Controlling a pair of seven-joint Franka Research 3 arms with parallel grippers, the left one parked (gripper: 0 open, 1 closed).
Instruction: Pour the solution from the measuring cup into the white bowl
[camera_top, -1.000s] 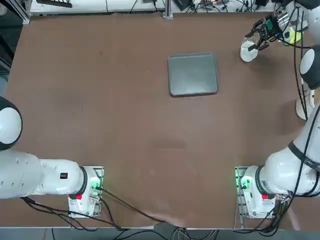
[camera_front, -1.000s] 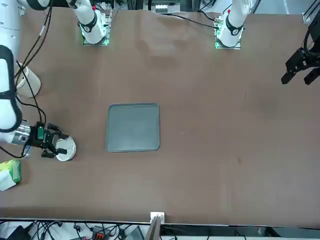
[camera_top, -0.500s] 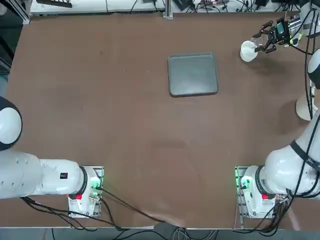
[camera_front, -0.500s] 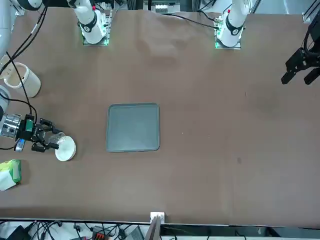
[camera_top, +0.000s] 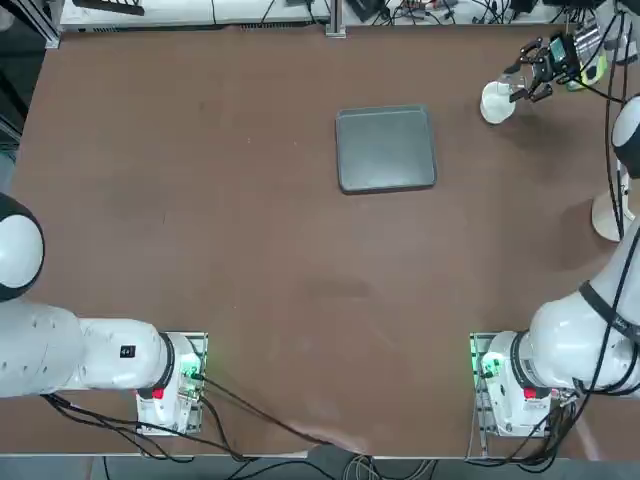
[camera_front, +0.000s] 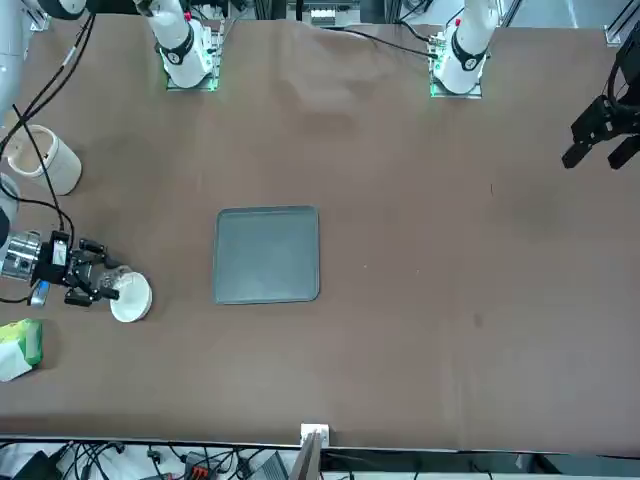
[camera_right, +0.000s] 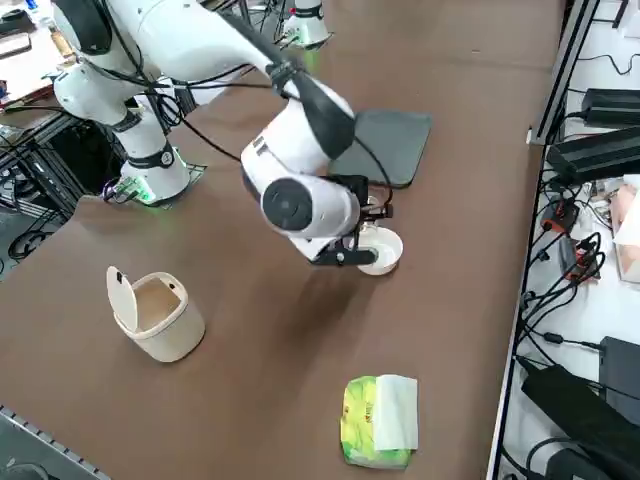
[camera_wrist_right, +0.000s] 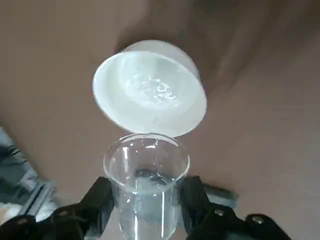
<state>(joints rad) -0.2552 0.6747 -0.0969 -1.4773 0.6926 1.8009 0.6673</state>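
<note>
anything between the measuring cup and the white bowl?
Nothing visible. The right gripper has its jaws shut on the measuring cup, which is held right beside the white bowl with only bare table around them. The grey tray, cream bin and green packet all sit well clear.

- The measuring cup (camera_wrist_right: 146, 182) is a tiny clear glassy thing, mouth tipped toward the bowl, with a bit of clear liquid sitting inside. It's pinched on both sides by the right gripper (camera_wrist_right: 146, 210) and hangs right beside the bowl's rim, up off the table.
- The white bowl (camera_wrist_right: 150, 87) is small, round and glossy, sitting upright on the brown table near the far right corner. There's some clear liquid glinting in the bottom of it.
</note>
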